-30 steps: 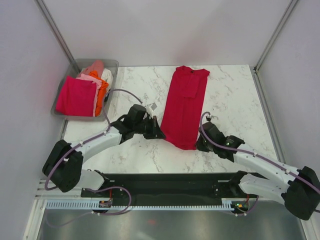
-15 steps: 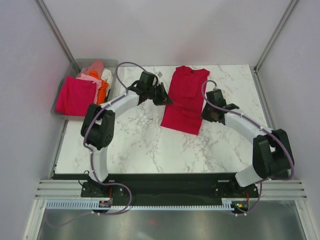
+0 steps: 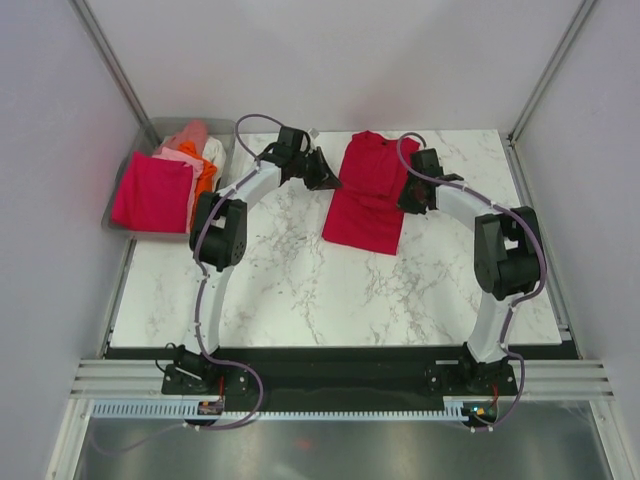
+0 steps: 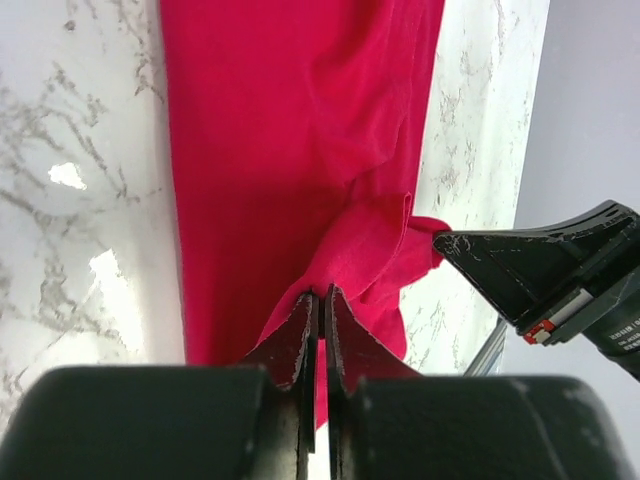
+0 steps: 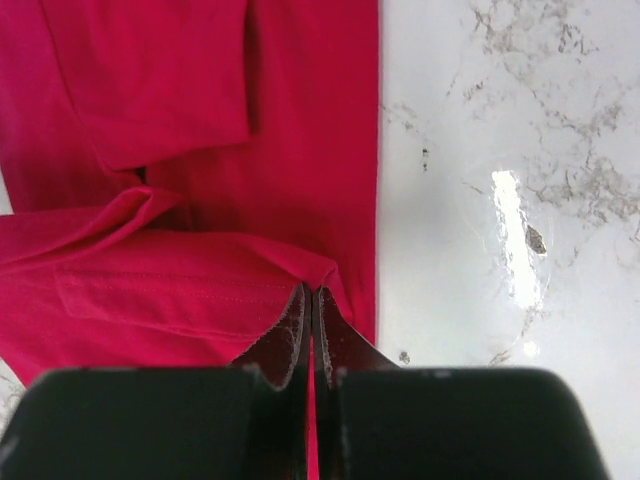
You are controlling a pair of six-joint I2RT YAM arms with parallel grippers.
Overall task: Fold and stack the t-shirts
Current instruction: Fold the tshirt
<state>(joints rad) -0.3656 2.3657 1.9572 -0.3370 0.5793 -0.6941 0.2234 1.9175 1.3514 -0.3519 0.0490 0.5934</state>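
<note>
Just one crimson t-shirt (image 3: pixel 365 195); one bin (image 3: pixel 160 234)

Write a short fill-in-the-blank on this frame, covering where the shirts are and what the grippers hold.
1. The red t-shirt lies on the marble ____.
2. Exactly ____ grippers are shut on its cloth: the left gripper and right gripper.
3. The magenta t-shirt lies folded in the grey ____.
Missing words: table; two; bin.
</note>
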